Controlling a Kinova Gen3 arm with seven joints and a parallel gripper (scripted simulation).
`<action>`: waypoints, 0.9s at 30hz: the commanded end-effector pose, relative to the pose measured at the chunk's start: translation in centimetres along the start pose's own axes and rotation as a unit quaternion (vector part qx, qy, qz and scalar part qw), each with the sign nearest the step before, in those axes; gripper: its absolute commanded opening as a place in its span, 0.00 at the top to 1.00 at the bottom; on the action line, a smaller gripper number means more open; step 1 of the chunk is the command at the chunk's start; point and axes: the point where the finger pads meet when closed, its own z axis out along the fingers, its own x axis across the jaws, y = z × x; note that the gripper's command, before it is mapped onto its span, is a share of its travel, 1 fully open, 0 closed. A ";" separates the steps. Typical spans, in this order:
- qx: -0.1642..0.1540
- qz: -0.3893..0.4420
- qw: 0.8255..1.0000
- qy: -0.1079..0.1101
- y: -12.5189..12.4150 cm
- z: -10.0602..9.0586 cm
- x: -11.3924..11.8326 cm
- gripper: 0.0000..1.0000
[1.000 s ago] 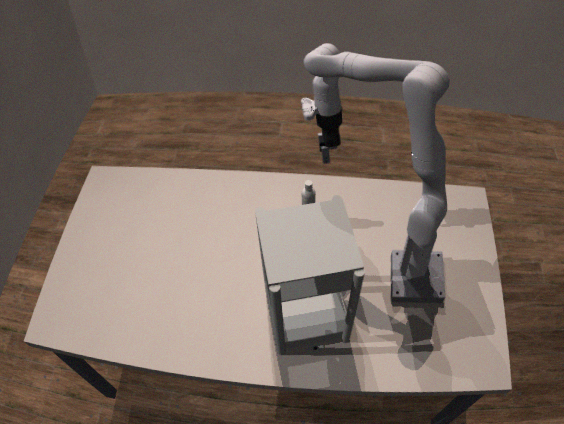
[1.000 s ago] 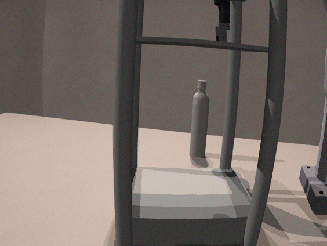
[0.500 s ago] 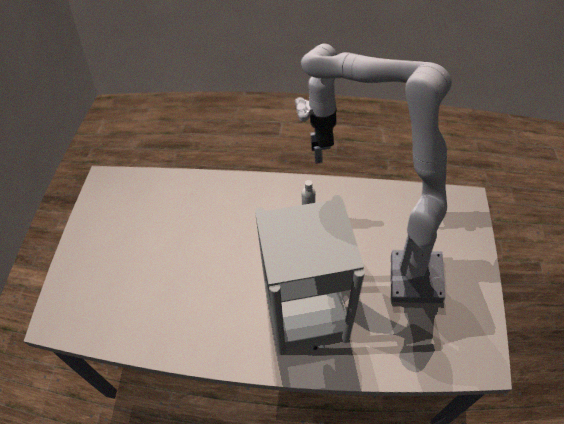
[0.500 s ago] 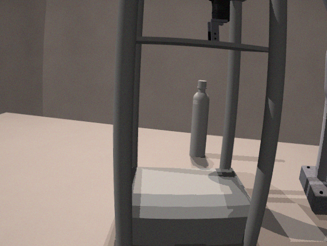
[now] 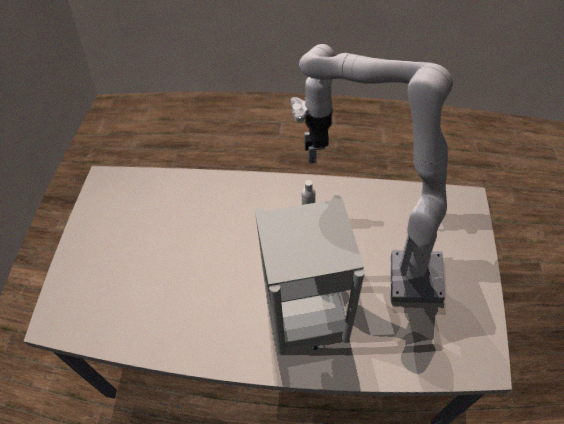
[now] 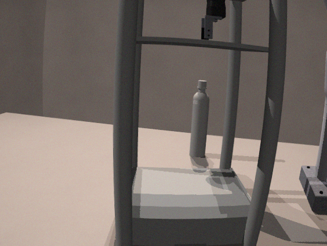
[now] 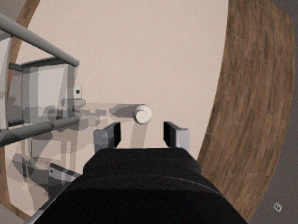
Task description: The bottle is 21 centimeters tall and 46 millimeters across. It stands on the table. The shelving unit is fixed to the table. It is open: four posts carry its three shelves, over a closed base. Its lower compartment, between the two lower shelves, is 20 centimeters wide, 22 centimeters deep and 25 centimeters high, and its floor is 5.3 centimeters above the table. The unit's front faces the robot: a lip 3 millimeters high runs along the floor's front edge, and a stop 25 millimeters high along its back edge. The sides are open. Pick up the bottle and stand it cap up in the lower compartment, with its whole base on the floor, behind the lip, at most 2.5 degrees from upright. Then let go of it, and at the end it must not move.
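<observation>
None of the job done yet. Nearest in the exterior view: shelving unit (image 6: 191, 188), lower compartment with nothing standing in it. Behind it, at about 12 o'clock: bottle (image 6: 199, 122), upright on the table (image 6: 58, 162), cap up, untouched. Farther and higher: gripper (image 6: 207, 29), jaws wide apart, holding nothing, hanging well above the cap. Left to do: come down, grab, lift, carry round, stand inside behind the lip.

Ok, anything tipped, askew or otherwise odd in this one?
Nothing stands out. The bottle stands upright on the table behind the shelving unit; the hand hangs open above it, holding nothing.
</observation>
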 end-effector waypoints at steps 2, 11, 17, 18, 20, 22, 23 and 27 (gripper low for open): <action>0.004 -0.003 1.000 0.004 -0.4 -0.3 -0.1 0.00; 0.006 -0.005 1.000 0.006 -0.6 -0.4 -0.2 0.00; 0.006 -0.005 1.000 0.006 -0.6 -0.4 -0.2 0.00; 0.006 -0.005 1.000 0.006 -0.6 -0.4 -0.2 0.00; 0.006 -0.005 1.000 0.006 -0.6 -0.4 -0.2 0.00; 0.007 -0.005 1.000 0.006 -0.6 -0.4 -0.2 0.00; 0.007 -0.005 1.000 0.006 -0.6 -0.4 -0.2 0.00; 0.008 -0.005 1.000 0.007 -0.8 -0.5 -0.2 0.00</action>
